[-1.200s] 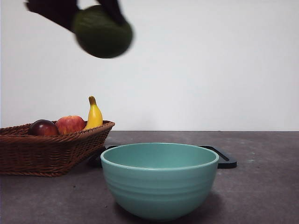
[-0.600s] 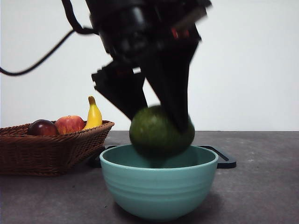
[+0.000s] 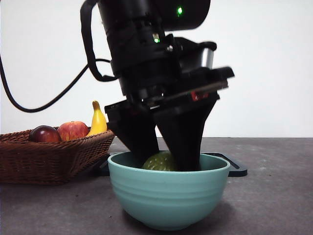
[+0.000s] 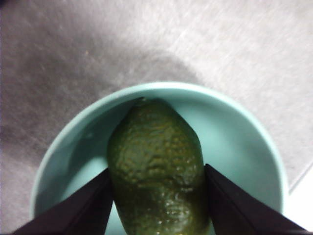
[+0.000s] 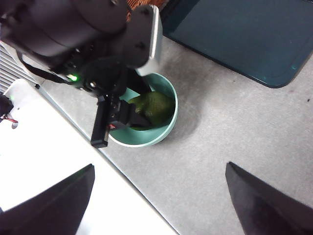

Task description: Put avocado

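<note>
The olive-green avocado (image 3: 159, 162) sits low inside the teal bowl (image 3: 166, 196), only its top showing above the rim in the front view. My left gripper (image 3: 164, 155) reaches down into the bowl from above, shut on the avocado (image 4: 156, 161), with a jaw pressed against each side. The bowl's rim (image 4: 234, 112) rings the fruit. From high up, the right wrist view shows the avocado (image 5: 154, 107) in the bowl (image 5: 168, 128) under the left arm. My right gripper (image 5: 160, 169) hangs open, far above the table and holding nothing.
A wicker basket (image 3: 49, 156) at the left holds a banana (image 3: 99, 122), a red-yellow apple (image 3: 73, 130) and a dark purple-red fruit (image 3: 45, 133). A dark flat tray (image 3: 235, 167) lies behind the bowl, also seen as the tray (image 5: 244, 34) from above.
The left gripper carried the avocado from high at the upper left down over the bowl, then lowered it inside the bowl.
</note>
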`<state>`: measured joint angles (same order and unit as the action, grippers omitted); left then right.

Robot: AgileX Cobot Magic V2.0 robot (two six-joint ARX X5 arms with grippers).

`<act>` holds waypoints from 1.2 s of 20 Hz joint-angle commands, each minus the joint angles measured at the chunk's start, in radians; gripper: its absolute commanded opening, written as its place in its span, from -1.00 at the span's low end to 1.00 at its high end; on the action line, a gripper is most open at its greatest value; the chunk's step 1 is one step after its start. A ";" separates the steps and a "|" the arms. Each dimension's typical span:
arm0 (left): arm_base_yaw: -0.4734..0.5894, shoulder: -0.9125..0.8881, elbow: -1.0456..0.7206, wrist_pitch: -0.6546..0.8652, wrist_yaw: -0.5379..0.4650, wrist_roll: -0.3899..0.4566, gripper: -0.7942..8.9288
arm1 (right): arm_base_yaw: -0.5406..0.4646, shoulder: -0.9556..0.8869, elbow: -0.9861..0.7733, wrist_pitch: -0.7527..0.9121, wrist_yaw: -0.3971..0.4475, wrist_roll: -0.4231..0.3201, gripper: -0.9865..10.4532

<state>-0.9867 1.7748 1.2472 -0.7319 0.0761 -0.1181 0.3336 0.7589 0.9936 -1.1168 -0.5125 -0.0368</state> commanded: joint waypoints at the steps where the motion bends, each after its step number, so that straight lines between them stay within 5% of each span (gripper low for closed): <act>1: -0.019 0.021 0.015 -0.011 -0.002 0.008 -0.29 | 0.005 0.005 0.018 0.008 0.001 0.007 -0.08; 4: -0.023 0.021 0.015 -0.016 -0.002 -0.002 -0.04 | 0.005 0.005 0.018 0.008 0.001 0.007 -0.08; 15: -0.003 -0.152 0.028 -0.032 -0.003 -0.007 -0.05 | 0.005 0.005 0.018 0.006 0.001 0.007 -0.08; 24: 0.192 -0.536 0.019 0.001 -0.003 -0.019 -0.07 | 0.005 0.005 0.018 0.010 0.001 0.011 -0.08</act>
<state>-0.7895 1.2282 1.2526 -0.7372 0.0761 -0.1261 0.3336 0.7589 0.9936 -1.1168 -0.5121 -0.0364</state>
